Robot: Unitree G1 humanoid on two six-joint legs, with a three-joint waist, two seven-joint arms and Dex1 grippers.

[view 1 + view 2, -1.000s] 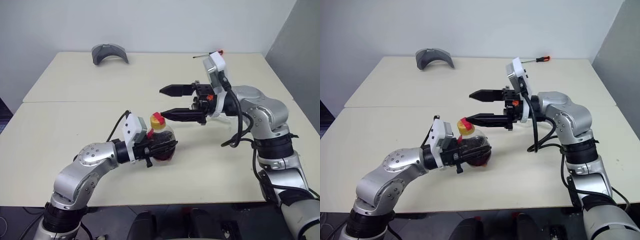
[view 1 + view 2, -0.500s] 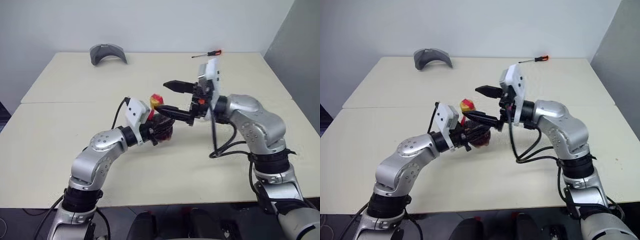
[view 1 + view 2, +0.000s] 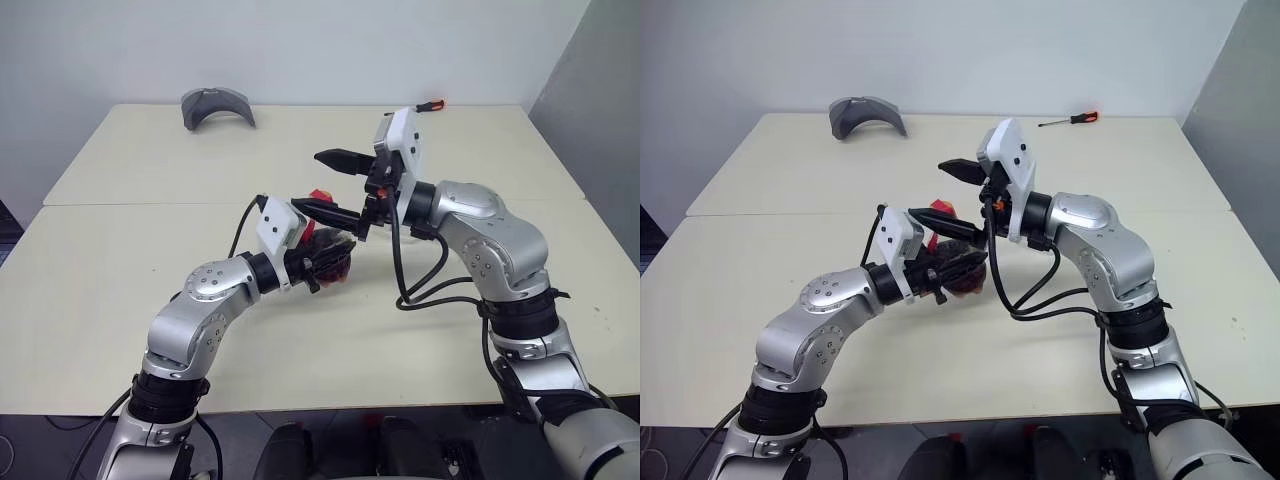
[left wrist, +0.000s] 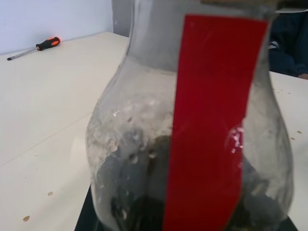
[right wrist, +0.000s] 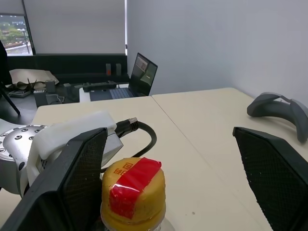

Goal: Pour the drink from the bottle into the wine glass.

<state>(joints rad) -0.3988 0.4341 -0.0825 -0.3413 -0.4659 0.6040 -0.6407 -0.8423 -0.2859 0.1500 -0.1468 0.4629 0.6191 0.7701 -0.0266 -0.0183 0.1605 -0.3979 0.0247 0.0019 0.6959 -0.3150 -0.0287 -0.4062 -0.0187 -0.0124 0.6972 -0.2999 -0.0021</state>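
My left gripper [image 3: 322, 262] is shut on the rounded body of the bottle [image 3: 330, 255] and holds it upright above the table [image 3: 100, 300]. Close up in the left wrist view, the bottle [image 4: 192, 144] is clear with a red strip, and the dark drink [image 4: 144, 202] sits low inside. Its yellowish cap [image 5: 134, 192] carries red tape. At cap height my right gripper [image 3: 330, 185] stands open, pointing left. One of its fingers [image 5: 72, 178] stands on each side of the cap, apart from it. The wine glass is partly in view behind my right gripper.
A grey curved object [image 3: 217, 105] lies at the table's far left. A screwdriver [image 3: 1070, 119] with a red handle lies at the far edge. A seam crosses the table from left to right. A laptop [image 5: 143, 73] stands on another table beyond.
My left arm has carried the bottle forward toward the right gripper. The right gripper has swung left and rolled, so its open fingers now straddle the cap.
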